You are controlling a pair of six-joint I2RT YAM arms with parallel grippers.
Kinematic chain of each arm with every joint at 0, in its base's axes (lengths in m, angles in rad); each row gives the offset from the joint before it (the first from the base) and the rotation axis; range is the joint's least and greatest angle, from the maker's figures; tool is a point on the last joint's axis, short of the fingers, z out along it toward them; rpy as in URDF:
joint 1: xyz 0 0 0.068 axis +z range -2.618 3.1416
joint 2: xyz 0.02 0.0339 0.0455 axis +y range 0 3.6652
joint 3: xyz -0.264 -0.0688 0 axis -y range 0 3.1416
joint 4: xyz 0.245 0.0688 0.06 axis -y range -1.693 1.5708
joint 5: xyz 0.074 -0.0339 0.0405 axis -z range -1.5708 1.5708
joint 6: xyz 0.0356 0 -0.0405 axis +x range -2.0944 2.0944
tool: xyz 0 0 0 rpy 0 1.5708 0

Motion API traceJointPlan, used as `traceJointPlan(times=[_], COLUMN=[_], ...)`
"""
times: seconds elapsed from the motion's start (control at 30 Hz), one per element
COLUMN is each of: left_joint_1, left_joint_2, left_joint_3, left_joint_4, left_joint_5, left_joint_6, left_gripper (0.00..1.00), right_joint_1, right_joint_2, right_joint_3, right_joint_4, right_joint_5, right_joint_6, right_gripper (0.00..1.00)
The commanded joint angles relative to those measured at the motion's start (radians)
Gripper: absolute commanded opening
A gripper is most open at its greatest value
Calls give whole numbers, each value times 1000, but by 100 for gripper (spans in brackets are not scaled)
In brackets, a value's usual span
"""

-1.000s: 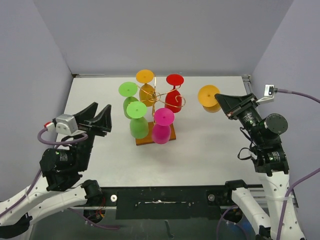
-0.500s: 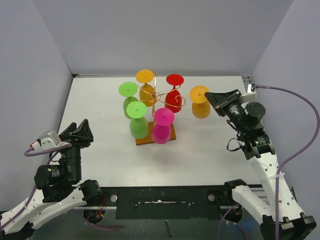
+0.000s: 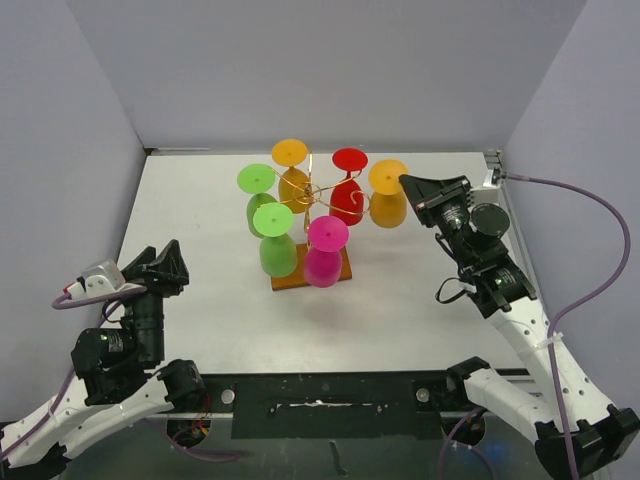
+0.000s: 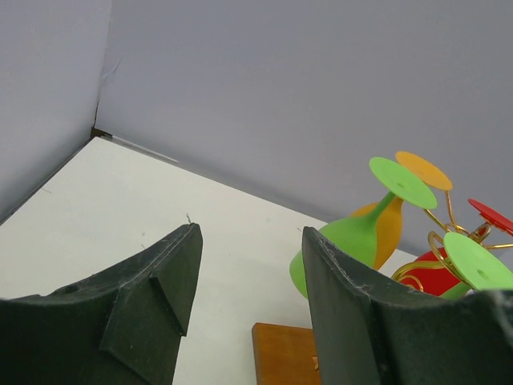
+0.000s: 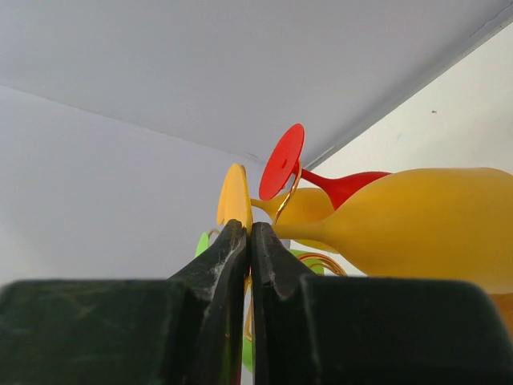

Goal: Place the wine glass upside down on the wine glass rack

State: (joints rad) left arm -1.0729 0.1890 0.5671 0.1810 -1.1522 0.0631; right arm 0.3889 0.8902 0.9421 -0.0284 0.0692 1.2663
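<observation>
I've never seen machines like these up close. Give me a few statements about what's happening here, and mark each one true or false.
1. On the right arm, the jaws are shut on the stem of a yellow wine glass. True.
2. That glass is upright, with its foot down. False: it is upside down, with its foot on top.
3. Five glasses hang on the wine glass rack: two green glasses, a pink glass, a red glass and an orange glass. True.
4. On the left arm, the jaws grip a green glass. False: they stand open and empty, well away from the rack.
</observation>
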Motion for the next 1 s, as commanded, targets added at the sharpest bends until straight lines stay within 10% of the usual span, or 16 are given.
traceJointPlan(times=[0.0, 0.97], left_joint_1=[-5, -5], left_joint_2=[-2, 3], left_joint_3=[31, 27], left_joint_4=[5, 5], left_joint_5=[5, -10], left_joint_6=[-13, -16], left_gripper=[52, 52], right_joint_1=[27, 146], right_joint_2=[34, 131], right_joint_3=[18, 127], right_joint_4=[99, -8], right_joint_5=[29, 63], right_joint_6=[44, 61], right_gripper=[0, 0])
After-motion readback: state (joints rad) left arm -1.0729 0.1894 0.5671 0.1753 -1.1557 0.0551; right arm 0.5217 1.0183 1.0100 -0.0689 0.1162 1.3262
